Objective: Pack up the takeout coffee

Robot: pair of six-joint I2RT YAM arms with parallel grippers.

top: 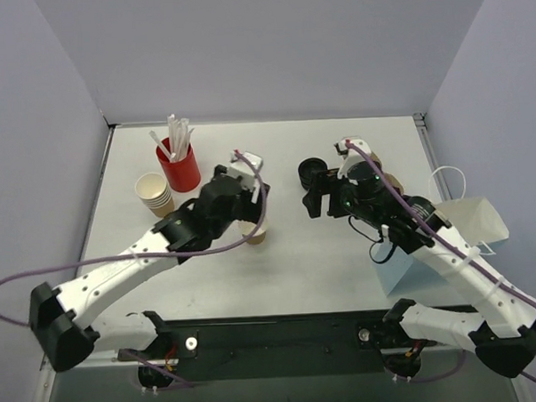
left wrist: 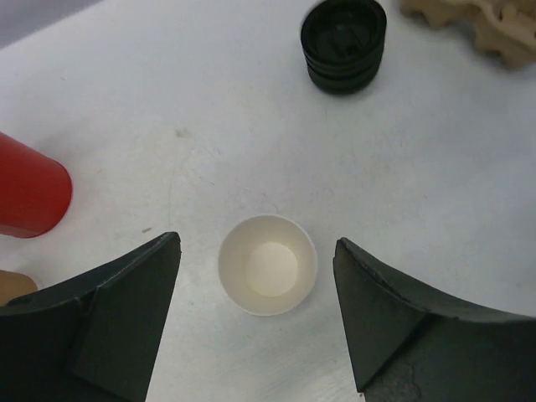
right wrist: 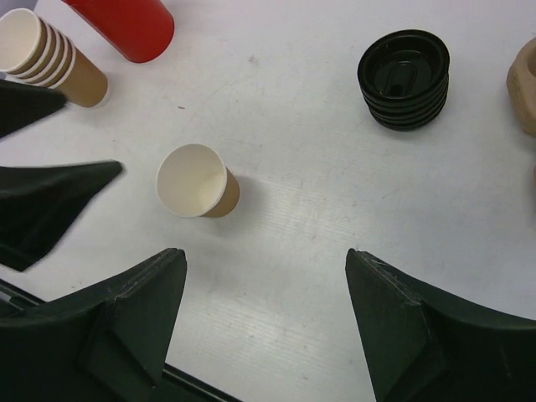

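From above, the brown paper cup (top: 256,235) stood upright near the middle of the table (top: 342,269), its mouth uncovered, with the left gripper (top: 249,221) high above it. The right gripper (top: 320,201) hung to the right, near a stack of black lids (top: 313,170). A red cup (top: 181,167) holding straws (top: 178,134) and a stack of cups (top: 154,193) sat at the far left, and a white paper bag (top: 469,219) lay at the right edge. In the left wrist view, the left gripper's jaws were spread wide above the paper cup (left wrist: 268,265) without touching it; the lids (left wrist: 343,43) lay beyond. In the right wrist view, the right gripper (right wrist: 265,255) was likewise spread with nothing between its jaws, and the paper cup (right wrist: 197,180) stood beyond it to the left, well apart from the lids (right wrist: 404,77).
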